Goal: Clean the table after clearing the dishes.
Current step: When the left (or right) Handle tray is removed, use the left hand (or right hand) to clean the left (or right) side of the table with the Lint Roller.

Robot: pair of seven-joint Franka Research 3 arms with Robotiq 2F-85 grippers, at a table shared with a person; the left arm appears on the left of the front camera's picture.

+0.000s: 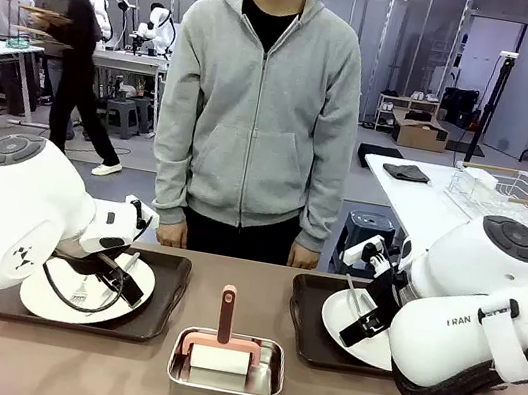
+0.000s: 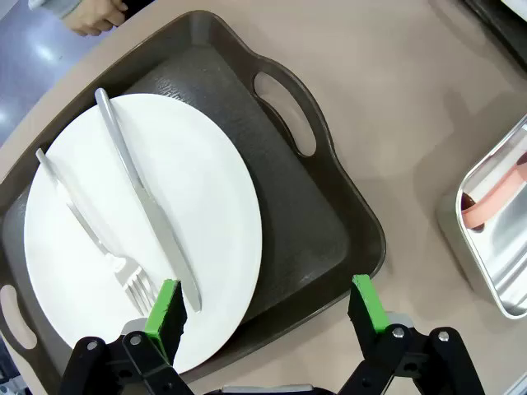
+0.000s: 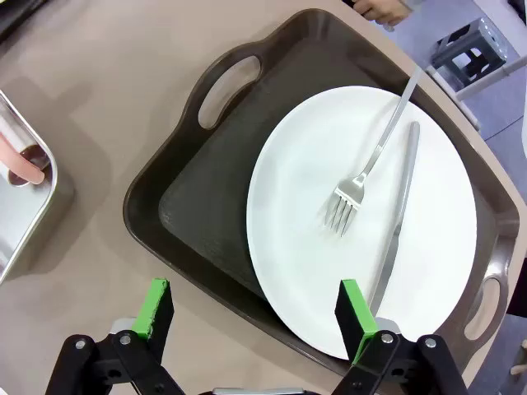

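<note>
Early days here: nothing is cleared yet and no wiping has begun, so by my read the whole job is ahead.

Left claw [image 2: 265,284] first: jaws wide apart, empty, poised over the near corner of its load. One green pad [image 2: 167,306] sits above the rim of the left plate [image 2: 206,206], and the other hangs past the edge of the left tray [image 2: 329,206]. Whether anything touches, I can't tell; nothing is gripped. On that plate a knife [image 2: 148,206] and fork [image 2: 90,230] lie side by side.

Over to the right claw [image 3: 254,286]: same story, spread wide and holding nothing. One pad is above the edge of the right plate [image 3: 445,206], the other over bare table [image 3: 99,82] just off the right tray [image 3: 189,206]. Fork [image 3: 370,164] and knife [image 3: 399,214] rest on the plate, fork tines pointing toward the claw.

Widen out to the front view: both trays sit on the table, one to each side. Between them, nearer the robot, is a steel pan [image 1: 224,378], and a tool with an orange handle [image 1: 226,318] rests in it, untouched. That looks like the wiper for later. At the far edge a person [image 1: 259,106] stands with hands down at the table rim, close behind the trays but not on them.

What's left: both sets of dishes off, then the tool picked up, then the tabletop wiped.
</note>
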